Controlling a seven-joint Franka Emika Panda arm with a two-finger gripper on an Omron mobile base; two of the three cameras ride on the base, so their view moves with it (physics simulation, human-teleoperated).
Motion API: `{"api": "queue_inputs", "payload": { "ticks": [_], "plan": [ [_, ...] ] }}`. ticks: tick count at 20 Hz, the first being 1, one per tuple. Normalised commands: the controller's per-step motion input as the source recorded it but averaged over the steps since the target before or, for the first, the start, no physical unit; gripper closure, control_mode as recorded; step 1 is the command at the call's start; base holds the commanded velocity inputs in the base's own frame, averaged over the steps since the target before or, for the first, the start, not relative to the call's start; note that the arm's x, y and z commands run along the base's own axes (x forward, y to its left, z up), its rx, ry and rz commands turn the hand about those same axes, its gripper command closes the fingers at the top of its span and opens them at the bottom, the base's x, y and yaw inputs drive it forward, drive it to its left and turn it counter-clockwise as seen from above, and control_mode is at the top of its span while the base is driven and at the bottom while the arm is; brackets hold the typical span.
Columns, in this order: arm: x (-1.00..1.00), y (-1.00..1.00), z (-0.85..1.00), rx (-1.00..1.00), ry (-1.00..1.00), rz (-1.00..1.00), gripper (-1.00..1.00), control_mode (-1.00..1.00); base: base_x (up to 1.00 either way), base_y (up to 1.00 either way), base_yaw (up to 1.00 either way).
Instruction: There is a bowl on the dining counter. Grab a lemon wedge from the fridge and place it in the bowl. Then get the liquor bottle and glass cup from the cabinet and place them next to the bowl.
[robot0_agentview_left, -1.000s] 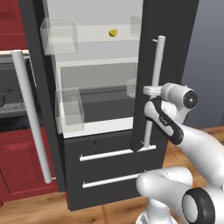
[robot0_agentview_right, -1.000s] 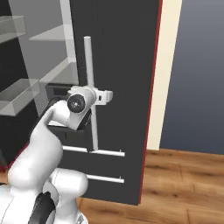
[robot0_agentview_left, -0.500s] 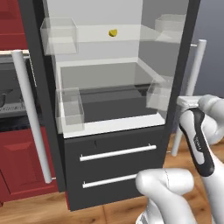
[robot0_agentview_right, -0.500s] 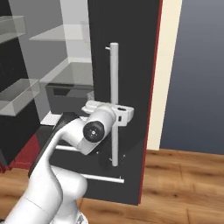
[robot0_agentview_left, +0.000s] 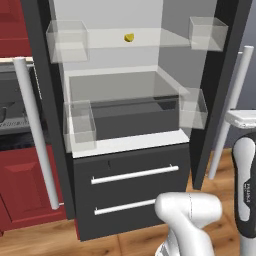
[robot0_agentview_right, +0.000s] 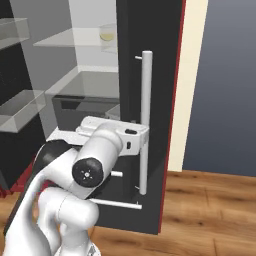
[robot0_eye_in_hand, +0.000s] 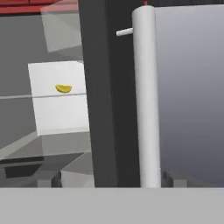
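The fridge (robot0_agentview_left: 130, 160) stands with both doors swung open and its pale inside showing. The tiny yellow lemon wedge (robot0_agentview_left: 129, 37) lies on the upper glass shelf; it is also visible past the door's edge in the hand view (robot0_eye_in_hand: 64, 89). My gripper (robot0_agentview_right: 139, 139) is at the right door's long pale bar handle (robot0_agentview_right: 145, 120), about halfway up. In the hand view the gripper (robot0_eye_in_hand: 111, 179) is open, its fingertips wide apart, and the handle (robot0_eye_in_hand: 146, 100) rises between them without being gripped. The bowl, liquor bottle and glass cup are out of view.
Clear bins (robot0_agentview_left: 80, 125) hang on both inner sides of the fridge. Two dark drawers with bar handles (robot0_agentview_left: 135, 174) sit below. The left door's handle (robot0_agentview_left: 32, 135) stands out in front of red base cabinets (robot0_agentview_left: 25, 185). Wood floor (robot0_agentview_right: 210, 210) lies to the right.
The right fridge door has swung further open, with my hand on its handle. The jaws, shut on the handle before, now stand open around it.
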Motion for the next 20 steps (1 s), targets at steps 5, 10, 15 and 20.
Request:
{"api": "queue_inputs", "payload": {
  "ticks": [5,10,15,20],
  "plan": [
    [-1.0,0.73,0.63,0.0,-0.02,0.0,-1.0,-1.0,0.0,0.0,0.0],
    [-0.51,1.0,0.3,-0.09,0.09,-0.01,-1.0,-1.0,0.0,0.0,0.0],
    [0.44,0.93,0.07,-0.08,0.06,-0.05,-1.0,-1.0,0.0,0.0,0.0],
    [0.98,0.6,-0.01,-0.1,0.07,-0.13,-1.0,-1.0,0.0,0.0,0.0]
  ]
}}
